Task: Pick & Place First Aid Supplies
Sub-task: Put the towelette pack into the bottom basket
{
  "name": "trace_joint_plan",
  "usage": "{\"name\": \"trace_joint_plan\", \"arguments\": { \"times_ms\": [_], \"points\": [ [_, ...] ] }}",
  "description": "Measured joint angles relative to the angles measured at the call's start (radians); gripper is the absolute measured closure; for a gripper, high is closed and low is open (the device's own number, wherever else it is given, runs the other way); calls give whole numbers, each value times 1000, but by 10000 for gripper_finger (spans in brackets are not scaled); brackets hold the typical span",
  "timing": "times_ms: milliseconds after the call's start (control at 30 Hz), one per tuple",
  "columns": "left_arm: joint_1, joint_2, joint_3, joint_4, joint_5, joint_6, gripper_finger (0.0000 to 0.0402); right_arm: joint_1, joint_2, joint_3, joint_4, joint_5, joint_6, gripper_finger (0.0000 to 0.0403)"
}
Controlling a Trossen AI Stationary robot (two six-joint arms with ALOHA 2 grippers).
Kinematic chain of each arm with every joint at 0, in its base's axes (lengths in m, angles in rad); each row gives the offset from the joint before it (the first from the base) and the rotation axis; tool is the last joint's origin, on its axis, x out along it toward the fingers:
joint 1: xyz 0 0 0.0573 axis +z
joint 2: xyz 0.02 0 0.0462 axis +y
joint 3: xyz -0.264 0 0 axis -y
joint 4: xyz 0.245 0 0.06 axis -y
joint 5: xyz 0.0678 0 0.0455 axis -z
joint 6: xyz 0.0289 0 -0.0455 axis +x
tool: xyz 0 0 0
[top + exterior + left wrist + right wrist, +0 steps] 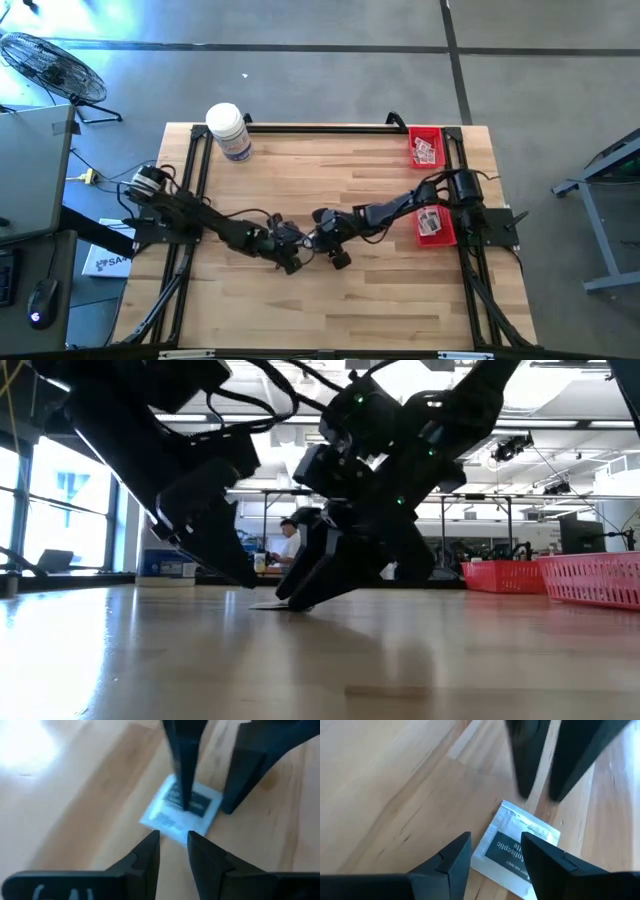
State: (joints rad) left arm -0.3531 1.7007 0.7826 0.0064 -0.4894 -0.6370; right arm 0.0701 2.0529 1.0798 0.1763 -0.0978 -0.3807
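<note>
One small white square packet (182, 812) with dark print lies flat on the wood near the table's middle (512, 847). Both grippers meet over it, the left gripper (287, 250) from the left and the right gripper (322, 238) from the right. My right gripper (495, 851) is open, and the packet shows between its fingers. My left gripper (173, 839) is open by a narrow gap, with its fingertips at the packet's near edge; whether they touch it I cannot tell. In the low view the packet (272, 605) is a thin line on the table. My right gripper comes slanting down from the table's right. In the left wrist view one fingertip (184, 802) stands on the packet's dark printed face (197, 805), and the other finger (237, 790) stands beside the packet's edge. The packet stays flat on the table.
A big white jar (229, 131) stands at the far left of the table. Two red bins (427, 147) (436, 226) holding more packets sit along the right side. Bare wood lies toward the near edge. A person (291, 540) shows in the room beyond.
</note>
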Motion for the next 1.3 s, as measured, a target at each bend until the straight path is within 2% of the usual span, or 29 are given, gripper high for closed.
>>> {"name": "trace_joint_plan", "arguments": {
  "times_ms": [133,267,333,533,633,800,967,1300],
  "points": [
    [0,-101,1,-130,-80,36,305,-22,0,2,-46,-6,63,235],
    [0,-223,1,-205,-239,72,305,-30,0,-26,-17,3,65,235],
    [0,-271,1,-192,-310,95,305,-22,0,-45,22,13,46,235],
    [1,-320,2,-191,-447,117,305,32,0,-55,59,160,-6,235],
    [1,-322,1,-188,-456,102,305,50,1,-54,53,248,127,237],
    [1,-321,-27,-182,-461,58,305,82,2,-71,77,311,335,246],
    [1,-321,-39,-187,-453,38,305,127,3,-103,110,430,382,258],
    [1,-321,-39,-188,-445,38,305,105,53,-108,151,413,448,296]
  ]
}}
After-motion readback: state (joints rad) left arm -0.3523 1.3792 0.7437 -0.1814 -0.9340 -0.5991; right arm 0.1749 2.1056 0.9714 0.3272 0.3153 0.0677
